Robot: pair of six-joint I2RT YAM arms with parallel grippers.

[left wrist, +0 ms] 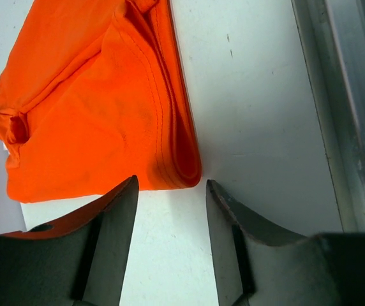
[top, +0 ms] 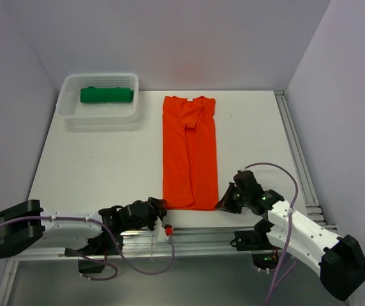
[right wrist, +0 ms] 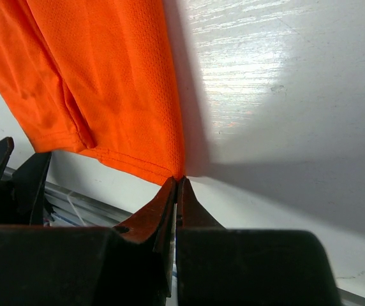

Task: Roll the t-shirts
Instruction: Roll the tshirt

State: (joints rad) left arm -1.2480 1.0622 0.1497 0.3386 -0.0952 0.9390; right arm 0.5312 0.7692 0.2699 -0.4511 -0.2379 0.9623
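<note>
White table (top: pixel 106 166), both grippers at the near hem of the shirt

Pale lilac walls (top: pixel 170 38) close the white table on the far side, the left and the right. A metal rail (top: pixel 201 236) runs along the near edge, where the two arms are fixed.

At the middle of the table lies the orange t-shirt (top: pixel 190 153). It is flat and folded lengthwise into one long narrow strip, with the collar at the far end and the hem at the near end, just before the rail. No part of it is rolled.

At the far left stands a white mesh basket (top: pixel 99 118). Inside it lies the green t-shirt (top: pixel 106 95), already made into a tight roll that lies from left to right.

The left gripper (left wrist: pixel 171 183) is low over the table at the near left corner of the orange strip. Its jaws stand about half apart and hold nothing. In the left wrist view the folded corner of the cloth lies just ahead of the gap, and bare table shows between the two fingers.

The right gripper (right wrist: pixel 178 180) is at the near right corner of the hem. Its jaws are pressed together with no gap. In the right wrist view the corner of the hem runs straight into the fingertips, so the cloth seems pinched there. To the right of this corner the table is white and bright with reflected light
</note>
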